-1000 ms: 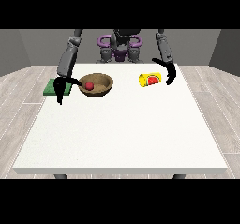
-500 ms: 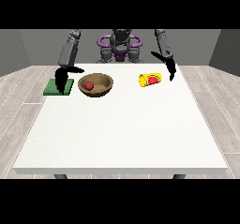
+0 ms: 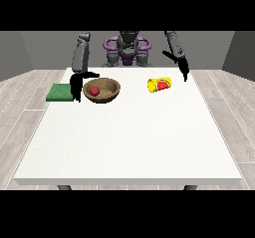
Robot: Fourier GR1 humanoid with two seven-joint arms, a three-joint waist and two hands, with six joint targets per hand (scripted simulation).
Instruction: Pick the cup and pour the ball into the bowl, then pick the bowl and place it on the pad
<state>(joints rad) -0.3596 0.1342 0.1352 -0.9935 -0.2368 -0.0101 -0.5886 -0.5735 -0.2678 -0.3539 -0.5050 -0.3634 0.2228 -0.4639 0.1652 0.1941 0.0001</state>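
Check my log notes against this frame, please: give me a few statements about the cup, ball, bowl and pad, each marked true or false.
1. The ball lies in the bowl. True.
2. The cup stands upright. False: it lies on its side on the table.
3. The bowl rests on the pad. False: it sits on the table beside the pad.
4. The robot hand at the view's right holds the cup. False: it hangs apart from it.
5. The robot hand at the view's left is between pad and bowl. True.
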